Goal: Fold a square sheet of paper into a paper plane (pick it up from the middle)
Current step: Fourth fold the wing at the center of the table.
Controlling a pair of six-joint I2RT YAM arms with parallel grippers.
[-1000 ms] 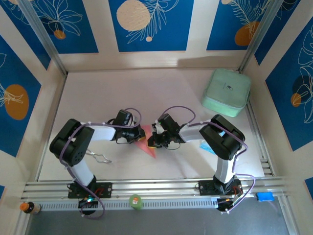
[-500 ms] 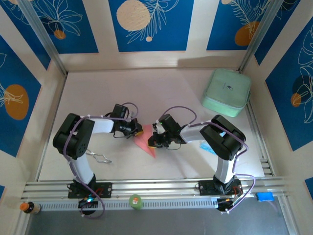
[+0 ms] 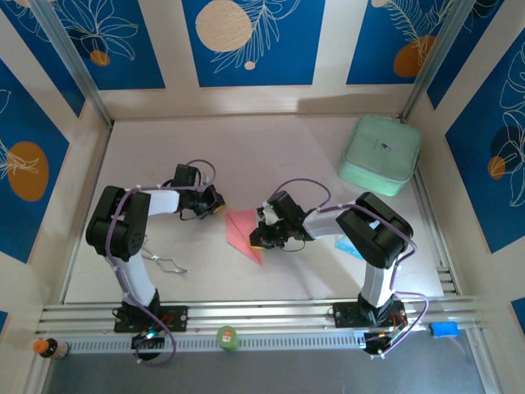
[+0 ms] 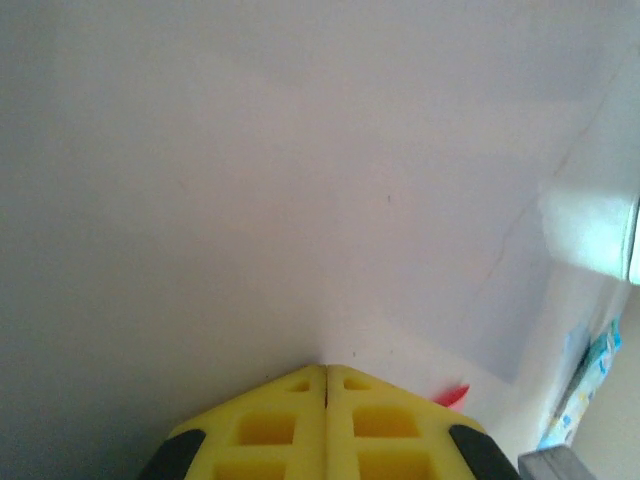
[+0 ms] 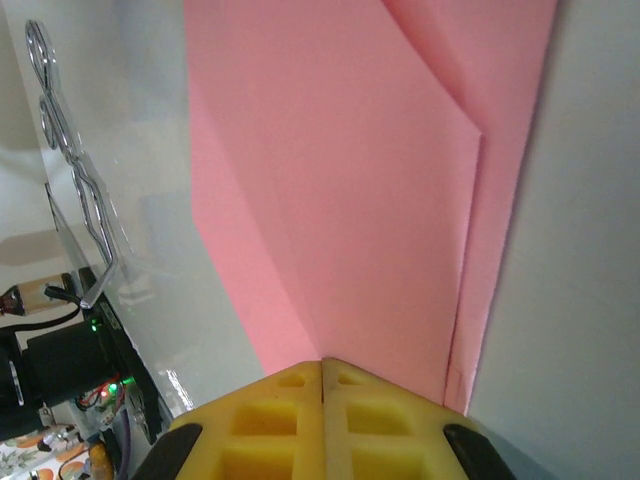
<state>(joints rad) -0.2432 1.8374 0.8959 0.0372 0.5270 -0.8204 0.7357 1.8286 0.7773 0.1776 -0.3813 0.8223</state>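
The pink-red sheet of paper (image 3: pixel 243 232) lies flat mid-table, folded into a slim pointed paper plane shape with its tip toward the near edge. My right gripper (image 3: pixel 257 239) is shut, and its yellow fingertips (image 5: pixel 322 365) press down on the paper's (image 5: pixel 340 180) right edge, beside a fold line. My left gripper (image 3: pixel 218 203) is shut too, with nothing between its fingers (image 4: pixel 326 370). It rests on bare table left of the paper and clear of it. A red sliver of the paper (image 4: pixel 452 396) peeks out beside its fingers.
A mint-green case (image 3: pixel 380 154) sits at the back right. A blue-and-white packet (image 3: pixel 344 245) lies under the right arm's elbow. A silver wire clip (image 3: pixel 166 264) lies near the left arm's base. A green round object (image 3: pixel 226 337) sits on the front rail.
My left gripper has drawn back up and to the left, off the paper, leaving its left half uncovered. The right gripper has stayed pressed on the paper.
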